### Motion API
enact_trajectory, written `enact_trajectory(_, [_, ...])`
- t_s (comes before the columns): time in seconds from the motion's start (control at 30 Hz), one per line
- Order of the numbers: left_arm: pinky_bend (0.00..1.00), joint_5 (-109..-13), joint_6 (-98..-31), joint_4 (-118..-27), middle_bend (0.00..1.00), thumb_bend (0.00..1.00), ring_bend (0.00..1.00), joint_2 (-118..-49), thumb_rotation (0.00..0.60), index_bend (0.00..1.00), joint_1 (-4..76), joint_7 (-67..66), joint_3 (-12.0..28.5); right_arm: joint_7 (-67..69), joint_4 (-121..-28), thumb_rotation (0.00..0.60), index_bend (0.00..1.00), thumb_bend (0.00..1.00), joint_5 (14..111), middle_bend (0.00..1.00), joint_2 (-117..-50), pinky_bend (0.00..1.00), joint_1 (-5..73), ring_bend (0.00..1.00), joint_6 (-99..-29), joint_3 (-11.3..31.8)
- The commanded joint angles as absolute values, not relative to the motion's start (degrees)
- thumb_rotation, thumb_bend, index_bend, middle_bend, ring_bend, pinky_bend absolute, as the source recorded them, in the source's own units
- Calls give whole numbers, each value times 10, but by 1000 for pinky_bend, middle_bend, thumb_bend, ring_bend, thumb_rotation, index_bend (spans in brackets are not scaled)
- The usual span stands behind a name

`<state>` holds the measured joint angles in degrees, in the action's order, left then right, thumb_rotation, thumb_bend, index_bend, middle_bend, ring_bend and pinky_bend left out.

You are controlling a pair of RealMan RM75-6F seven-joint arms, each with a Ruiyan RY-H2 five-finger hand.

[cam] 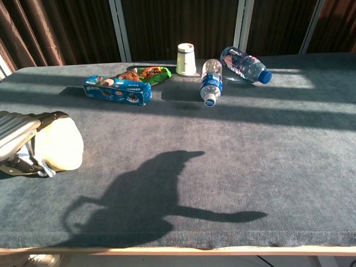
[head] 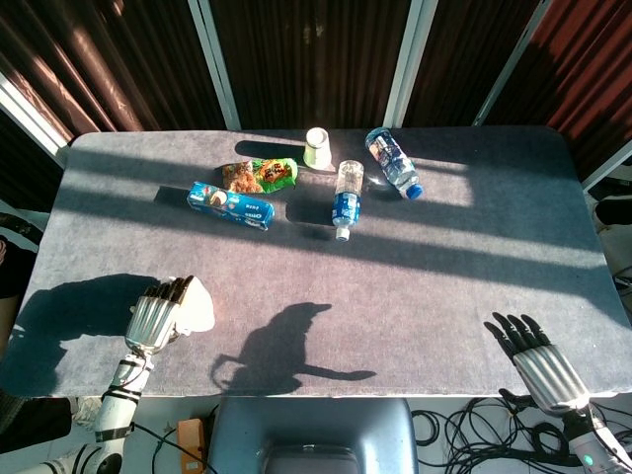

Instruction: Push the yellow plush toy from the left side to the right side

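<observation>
- The yellow plush toy (head: 197, 304) is lying at the table's (head: 474, 286) front-left corner, about 8 o'clock from the table centre in the head view.
- The toy is sitting at 3 o'clock of the left hand (head: 158, 314), touching its fingers; the travel direction toward the right side is also 3 o'clock, and the hand is closing on the toy to grasp it.
- The toy is appearing as a rounded lump (cam: 60, 147); no clear long axis is showing.
- The left hand (cam: 19, 139) is curling its fingers closed around the toy.
- The right hand (head: 538, 357) is hovering at the front-right edge, about 4 o'clock, fingers spread and holding nothing, well apart from the toy.
- The left hand is clearly the nearer 1.
- The path along the front of the table is looking free; the biscuit box (head: 230, 205), snack bag (head: 261, 174), cup (head: 317, 147) and 2 bottles (head: 347, 197) are lying near 12 o'clock, well apart.
</observation>
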<state>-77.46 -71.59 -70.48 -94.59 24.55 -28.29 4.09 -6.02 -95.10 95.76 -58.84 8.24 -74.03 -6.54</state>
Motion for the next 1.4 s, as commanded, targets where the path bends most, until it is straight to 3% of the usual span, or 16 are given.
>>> enact_trajectory(0.03, [1000,-812,-749,-696,684,552,766,-963,600,397,254,-266,46,-61,-951,600,0,64,959,0,-588,15,82,0,-741,-66])
enact_trajectory(0.27, [1000,-868,-772,-740,729,553,799,-983,600,449,287,-281,57,-59,-950,600,0,64,964,0,-588,15,82,0,-742,-68])
enact_trajectory(0.63, [1000,-862,-724,-774,721,551,793,-1095,600,441,357,-388,102,-34,-950,600,0,64,971,0,-578,15,86,0,-743,-71])
enact_trajectory(0.77, [1000,-870,-726,-726,659,529,740,-1135,600,402,368,-407,96,-18,-947,600,0,64,977,0,-573,15,88,0,-746,-72])
enact_trajectory(0.87, [980,-866,-724,-704,533,478,648,-1153,600,323,368,-402,90,-16,-946,600,0,64,977,0,-573,15,90,0,-743,-73])
enact_trajectory(1.0, [728,-846,-713,-700,309,420,465,-1164,600,142,363,-392,90,-21,-947,600,0,65,976,0,-573,15,91,0,-738,-74])
enact_trajectory(1.13, [552,-840,-713,-695,164,400,325,-1171,600,22,362,-395,90,-25,-949,600,0,64,975,0,-573,15,91,0,-737,-74])
enact_trajectory(1.3, [392,-830,-709,-706,7,350,143,-1167,600,0,357,-399,88,-24,-948,600,0,64,975,0,-574,15,90,0,-739,-73])
enact_trajectory(1.4, [316,-823,-703,-719,0,330,47,-1157,600,0,356,-406,89,-24,-948,600,0,64,973,0,-574,15,90,0,-739,-72])
